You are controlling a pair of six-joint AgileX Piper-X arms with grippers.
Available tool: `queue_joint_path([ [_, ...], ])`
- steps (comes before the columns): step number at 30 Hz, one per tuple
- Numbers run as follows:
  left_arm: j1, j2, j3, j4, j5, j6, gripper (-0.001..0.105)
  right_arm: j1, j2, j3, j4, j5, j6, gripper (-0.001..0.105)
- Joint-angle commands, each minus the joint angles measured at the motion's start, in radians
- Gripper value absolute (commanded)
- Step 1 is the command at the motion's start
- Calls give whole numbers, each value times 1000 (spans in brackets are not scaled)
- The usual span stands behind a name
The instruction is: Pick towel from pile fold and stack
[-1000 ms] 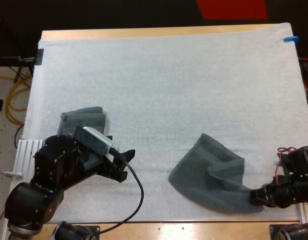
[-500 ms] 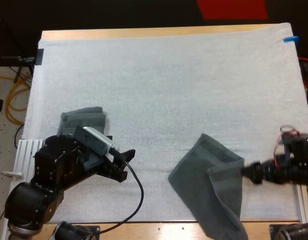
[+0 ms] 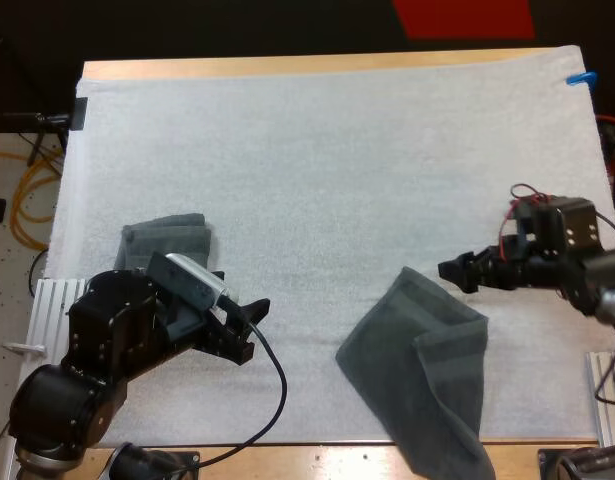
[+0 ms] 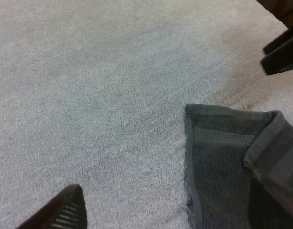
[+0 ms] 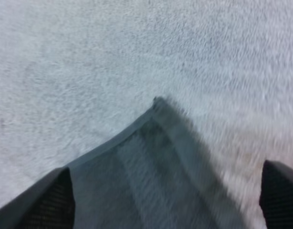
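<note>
Dark grey-green terry towel (image 3: 422, 385) loosely doubled at white mat's (image 3: 317, 170) near edge, end overhanging; right gripper (image 3: 453, 273) spread wide above its far corner, likely for fold pinch; left gripper (image 3: 252, 330) parted, idle

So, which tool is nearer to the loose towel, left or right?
Right. The right tool hovers open just over the far corner of the loose towel; the left tool sits apart, across bare mat, beside the folded towel.
</note>
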Motion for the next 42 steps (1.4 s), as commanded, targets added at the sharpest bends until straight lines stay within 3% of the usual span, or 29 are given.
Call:
queue_joint_path([
  [1,-3,1,-3,-9,6,-12,68,1,24,-22,-18,-37,-43,77],
  [5,-3,1,-3,5,12,-19,68,30,108,-67,-18,-17,-122,77],
  [9,-3,1,-3,17,64,-33,68,144,192,-134,-1,121,-254,77],
  [11,-3,1,-3,19,74,-39,68,206,238,-161,11,210,-313,73],
  [13,-3,1,-3,23,74,-41,68,280,303,-196,40,340,-379,61],
  [15,-3,1,-3,28,74,-46,68,315,347,-219,65,402,-400,55],
  [21,-3,1,-3,53,74,-57,68,351,471,-276,83,499,-392,52],
  [27,-3,1,-3,58,74,-57,68,351,530,-327,131,441,-391,52],
  [29,-3,1,-3,58,74,-57,68,351,538,-331,136,425,-391,45],
  [31,-3,1,-3,58,74,-57,68,351,541,-331,153,426,-391,27],
  [35,-3,1,-3,58,74,-57,68,351,541,-331,176,400,-394,0],
  [38,-3,1,-3,58,74,-57,68,351,541,-335,146,417,-394,0],
  [42,-3,1,-3,58,74,-57,68,348,541,-357,21,663,-337,0],
])
